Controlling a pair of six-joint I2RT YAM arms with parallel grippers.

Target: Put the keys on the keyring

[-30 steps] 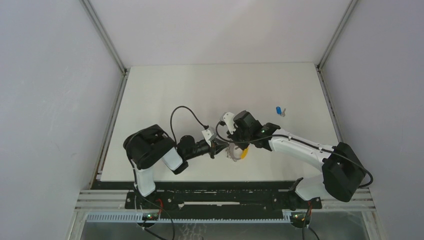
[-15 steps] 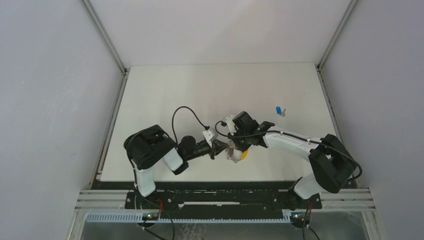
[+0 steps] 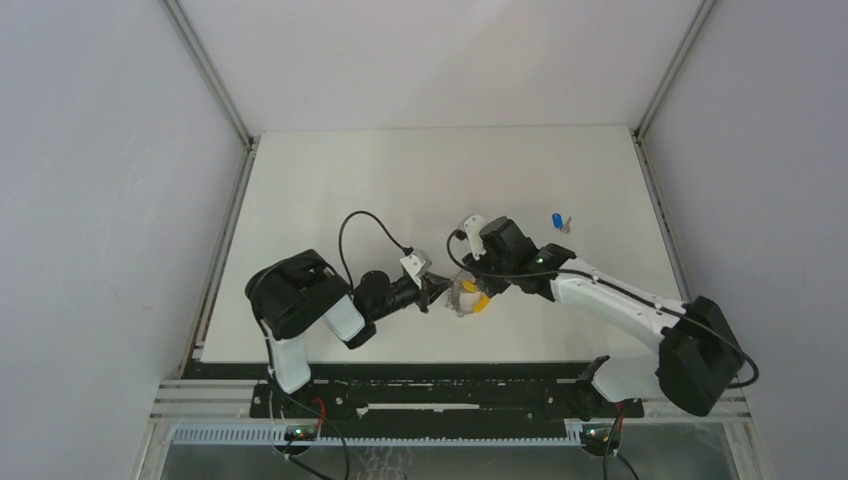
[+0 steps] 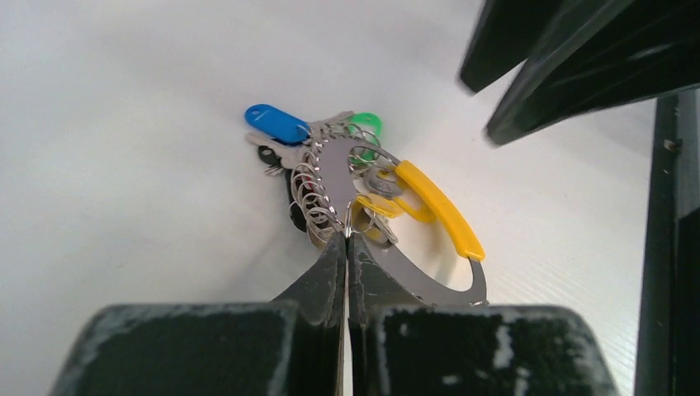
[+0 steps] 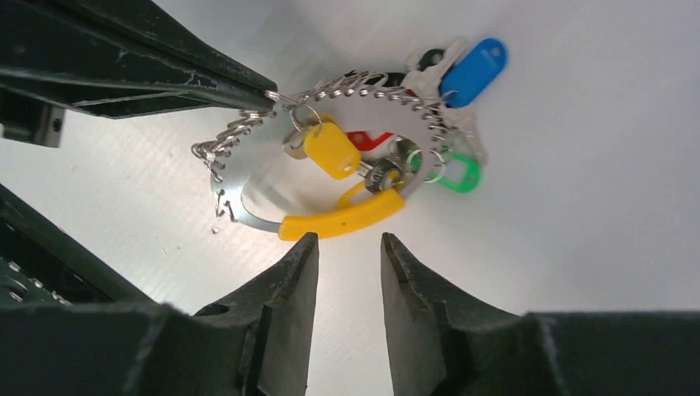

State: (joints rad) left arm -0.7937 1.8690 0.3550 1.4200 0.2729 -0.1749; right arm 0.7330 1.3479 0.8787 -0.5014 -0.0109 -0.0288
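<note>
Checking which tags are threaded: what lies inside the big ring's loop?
A yellow tag and small split rings show inside the keyring. A red tag peeks out, partly covered by the yellow one.

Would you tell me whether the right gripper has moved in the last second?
Yes: in the top view the right gripper shifted right, nearer the blue key.

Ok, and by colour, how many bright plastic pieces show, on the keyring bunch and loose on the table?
Blue: 2, the blue plastic tag and the loose blue-capped key.
Yellow: 2, the yellow plastic key cap and the curved yellow sleeve.
Green: 1, the green plastic tag.
Red: 1, the red plastic piece.
Total: 6, a half-hidden yellow loop aside.
</note>
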